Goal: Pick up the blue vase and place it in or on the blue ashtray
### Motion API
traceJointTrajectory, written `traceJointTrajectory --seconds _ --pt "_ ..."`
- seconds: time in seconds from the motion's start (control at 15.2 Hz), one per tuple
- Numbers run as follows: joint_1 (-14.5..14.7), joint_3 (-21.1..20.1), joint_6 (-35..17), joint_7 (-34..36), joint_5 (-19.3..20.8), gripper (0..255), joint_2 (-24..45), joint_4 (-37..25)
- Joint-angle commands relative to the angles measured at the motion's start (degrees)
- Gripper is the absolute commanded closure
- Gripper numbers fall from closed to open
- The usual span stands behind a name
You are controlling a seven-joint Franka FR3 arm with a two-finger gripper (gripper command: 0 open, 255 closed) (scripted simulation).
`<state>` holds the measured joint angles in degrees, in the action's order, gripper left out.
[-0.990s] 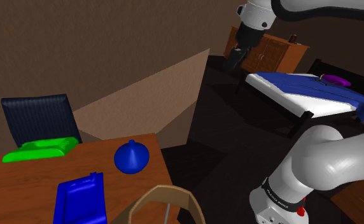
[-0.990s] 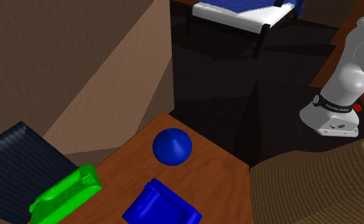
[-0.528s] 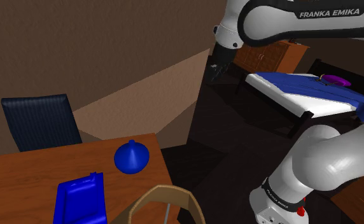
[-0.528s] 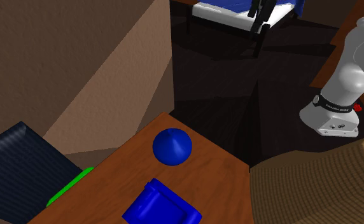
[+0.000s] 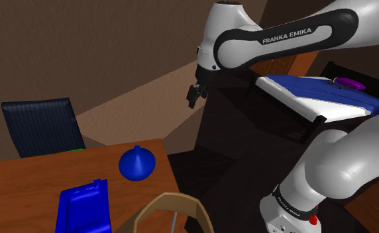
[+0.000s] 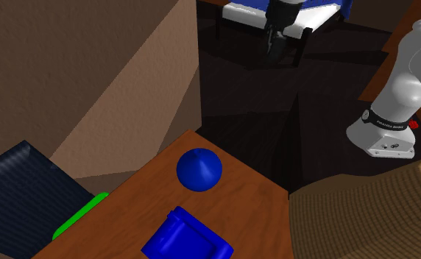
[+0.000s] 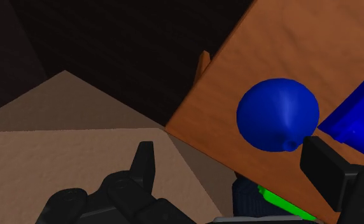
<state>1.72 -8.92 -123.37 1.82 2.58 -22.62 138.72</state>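
Hanging well apart from the wooden table (image 5: pixel 29 179), the gripper (image 5: pixel 193 98) is holding its jaws apart, empty. The smooth, bulbous blue vase (image 5: pixel 136 163) is standing near the table's corner beside the boxy blue ashtray (image 5: pixel 84 206), which the frame is cutting off; a green sliver (image 6: pixel 76 218) is peeking past the chair (image 5: pixel 41 126).

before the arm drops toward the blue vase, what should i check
1. Pincer open: ok, the fingers stand apart.
2. Pincer empty: ok, nothing between the fingers.
3. Blue vase upright on the table, neck up: ok.
4. Pincer over the vase: not ok, it hangs high, out past the table's edge.
5. Blue ashtray apart from the vase: ok.
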Motion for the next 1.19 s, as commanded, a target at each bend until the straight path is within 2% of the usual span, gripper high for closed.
traceJointTrajectory --seconds 0.0,0.59,1.12 --pt "0.1 -0.8 -3.3 0.9 0.1 0 4.1 -0.7" --pt "1.2 -3.9 -14.4 6.2 3.1 0 23.1 -7.6" --pt "4.0 -4.3 -20.0 11.1 7.8 0 40.5 -18.3"
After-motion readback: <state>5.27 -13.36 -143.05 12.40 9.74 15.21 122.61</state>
